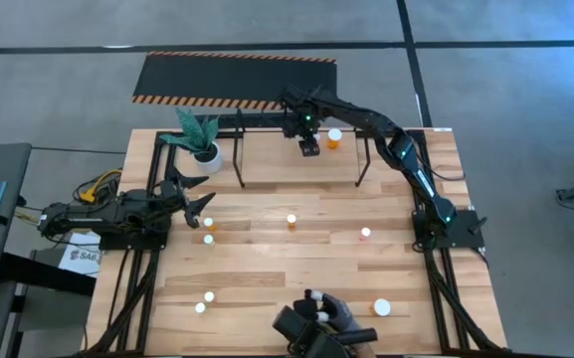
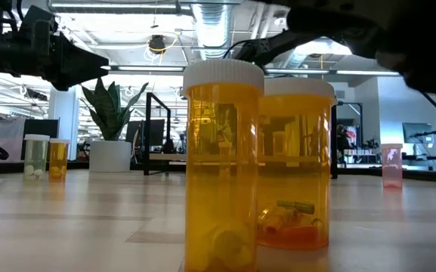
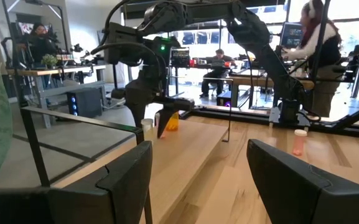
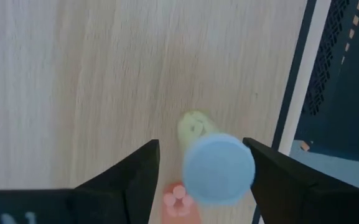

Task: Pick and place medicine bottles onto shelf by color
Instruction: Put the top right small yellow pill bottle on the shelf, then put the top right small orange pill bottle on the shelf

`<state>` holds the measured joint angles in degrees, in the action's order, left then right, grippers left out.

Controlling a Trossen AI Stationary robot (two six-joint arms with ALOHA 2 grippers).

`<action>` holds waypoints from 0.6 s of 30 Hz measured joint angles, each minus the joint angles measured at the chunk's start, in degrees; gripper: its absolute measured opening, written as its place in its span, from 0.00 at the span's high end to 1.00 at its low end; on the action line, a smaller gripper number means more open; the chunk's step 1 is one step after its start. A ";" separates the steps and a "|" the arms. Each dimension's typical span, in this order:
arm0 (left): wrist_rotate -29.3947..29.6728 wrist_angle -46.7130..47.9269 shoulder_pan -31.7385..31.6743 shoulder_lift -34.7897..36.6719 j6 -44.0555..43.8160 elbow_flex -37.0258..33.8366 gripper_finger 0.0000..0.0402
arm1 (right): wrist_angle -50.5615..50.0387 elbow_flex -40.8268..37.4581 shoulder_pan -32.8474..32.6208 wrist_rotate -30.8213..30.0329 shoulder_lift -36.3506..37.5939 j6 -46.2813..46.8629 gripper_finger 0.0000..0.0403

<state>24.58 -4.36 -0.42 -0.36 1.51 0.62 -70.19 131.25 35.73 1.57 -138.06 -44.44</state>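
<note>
Three bottles [image 1: 335, 137] stood on the shelf [image 1: 239, 149] at twelve o'clock; the right gripper [image 1: 309, 148] hung spread around one. Seven bottles waited; the left gripper [image 1: 199, 212] idled spread at nine.

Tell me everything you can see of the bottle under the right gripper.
The bottle is seen from straight above: a round white cap hides most of its body. It stands upright on the light wooden shelf, near the black frame tube. The right gripper has a dark finger at each side, with gaps showing, so it looks released.
</note>
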 joint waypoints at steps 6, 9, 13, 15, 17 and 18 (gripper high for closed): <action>0.00 -0.02 0.00 0.00 0.00 -0.01 0.38 | -4.38 3.15 0.00 -0.69 0.00 1.55 0.38; 0.00 -0.02 0.01 0.00 0.00 -0.02 0.38 | -5.39 3.60 -0.14 -1.04 0.58 2.13 0.38; 0.00 0.00 0.00 0.00 0.00 0.00 0.38 | -6.47 3.53 -0.46 -1.59 1.70 3.69 0.38; 0.00 0.00 0.00 0.00 0.00 0.00 0.38 | -7.21 3.53 -0.46 -1.65 2.35 4.08 0.38; 0.00 -0.01 0.00 0.00 0.00 0.00 0.38 | -7.96 3.51 -0.44 -1.77 3.22 4.13 0.38; 0.01 -0.01 0.00 0.00 -0.01 0.00 0.38 | -8.23 3.51 -0.48 -1.89 3.73 4.18 0.38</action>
<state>24.58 -4.37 -0.42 -0.36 1.51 0.62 -78.42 134.76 35.25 -0.32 -134.33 -40.26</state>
